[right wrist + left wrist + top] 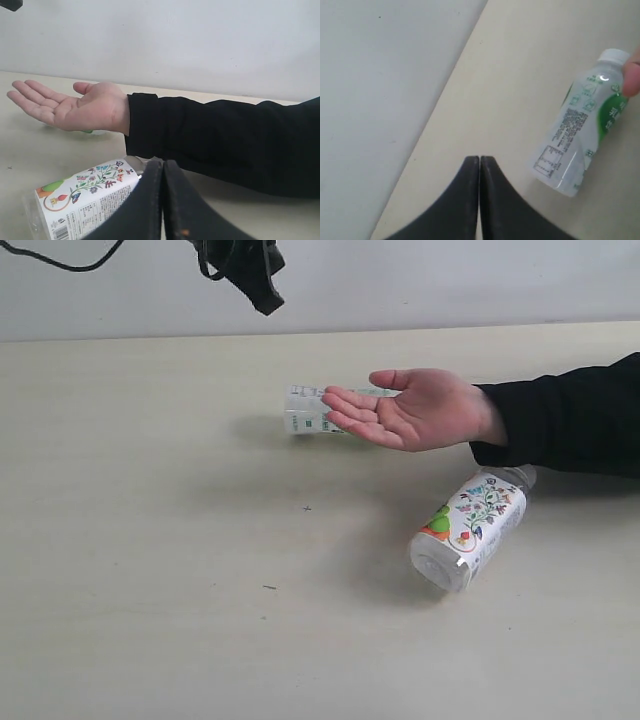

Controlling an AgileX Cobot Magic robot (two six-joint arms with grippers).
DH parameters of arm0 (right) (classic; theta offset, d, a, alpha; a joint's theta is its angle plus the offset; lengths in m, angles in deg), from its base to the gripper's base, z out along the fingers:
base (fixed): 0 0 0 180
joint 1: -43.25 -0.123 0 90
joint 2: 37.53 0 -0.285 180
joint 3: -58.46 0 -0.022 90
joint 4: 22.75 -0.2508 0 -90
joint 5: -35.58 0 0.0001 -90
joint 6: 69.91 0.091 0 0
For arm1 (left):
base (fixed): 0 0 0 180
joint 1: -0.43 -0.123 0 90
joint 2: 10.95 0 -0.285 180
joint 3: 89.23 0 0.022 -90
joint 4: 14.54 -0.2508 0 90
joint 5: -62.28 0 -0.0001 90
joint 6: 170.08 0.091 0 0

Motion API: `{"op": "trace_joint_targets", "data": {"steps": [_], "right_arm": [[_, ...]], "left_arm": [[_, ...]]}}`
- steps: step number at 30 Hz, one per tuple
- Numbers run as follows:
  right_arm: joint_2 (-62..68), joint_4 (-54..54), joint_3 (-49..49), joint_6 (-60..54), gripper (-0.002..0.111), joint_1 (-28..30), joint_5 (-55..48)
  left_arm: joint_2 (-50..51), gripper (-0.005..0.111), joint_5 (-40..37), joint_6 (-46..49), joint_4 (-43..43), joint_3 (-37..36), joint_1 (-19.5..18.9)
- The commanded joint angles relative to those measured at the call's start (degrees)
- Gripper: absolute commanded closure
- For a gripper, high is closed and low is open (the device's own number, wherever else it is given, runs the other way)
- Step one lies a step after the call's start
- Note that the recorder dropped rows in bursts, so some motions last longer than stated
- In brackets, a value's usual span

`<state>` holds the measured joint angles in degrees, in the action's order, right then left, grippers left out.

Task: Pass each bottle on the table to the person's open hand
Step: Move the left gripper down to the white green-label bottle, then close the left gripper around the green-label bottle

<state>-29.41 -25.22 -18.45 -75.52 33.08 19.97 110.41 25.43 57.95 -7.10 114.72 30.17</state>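
Note:
The person's open hand (pixel 415 408) hovers palm up over the table (pixel 150 540), its black sleeve reaching in from the right. Behind the fingers lies the white-and-green labelled bottle (pixel 305 409), on its side (pixel 580 130). The white floral-labelled bottle (pixel 470 528) lies on its side in front of the wrist (pixel 82 200). My left gripper (pixel 262 285) hangs shut, high at the back, holding nothing (pixel 479 159). My right gripper (pixel 163 162) is shut and empty, well above the table; it does not show in the exterior view. The yellow and red-labelled bottles are out of view.
A pale wall (pixel 450 280) rises along the table's far edge. A black cable (pixel 60 260) hangs at the upper left. The black sleeve (pixel 225 145) lies across the table beyond my right gripper.

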Motion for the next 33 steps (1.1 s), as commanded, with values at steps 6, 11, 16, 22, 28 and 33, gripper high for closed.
{"op": "trace_joint_targets", "data": {"steps": [6, 11, 16, 22, 28, 33], "right_arm": [[-0.34, -0.23, -0.31, -0.22, 0.108, 0.17, 0.26], [-0.34, -0.23, -0.31, -0.22, 0.108, 0.17, 0.26], [-0.34, -0.23, -0.31, -0.22, 0.108, 0.17, 0.26], [-0.34, -0.23, -0.31, -0.22, 0.108, 0.17, 0.26], [-0.34, -0.23, -0.31, -0.22, 0.108, 0.17, 0.26], [-0.34, -0.23, -0.31, -0.22, 0.108, 0.17, 0.26]], "left_arm": [[12.81, 0.106, -24.28, 5.24, 0.42, 21.07, -0.63], [18.41, 0.107, -30.85, 7.09, 4.1, 28.28, -2.16], [21.86, 0.107, -28.68, 8.51, 8.26, 30.28, -2.96], [23.69, 0.069, -26.42, 13.23, 7.87, 30.28, -2.6], [25.25, 0.008, -24.45, 11.84, 7.32, 30.28, -2.6], [26.66, 0.007, -24.56, 12.63, 7.67, 30.28, -2.48]]}}
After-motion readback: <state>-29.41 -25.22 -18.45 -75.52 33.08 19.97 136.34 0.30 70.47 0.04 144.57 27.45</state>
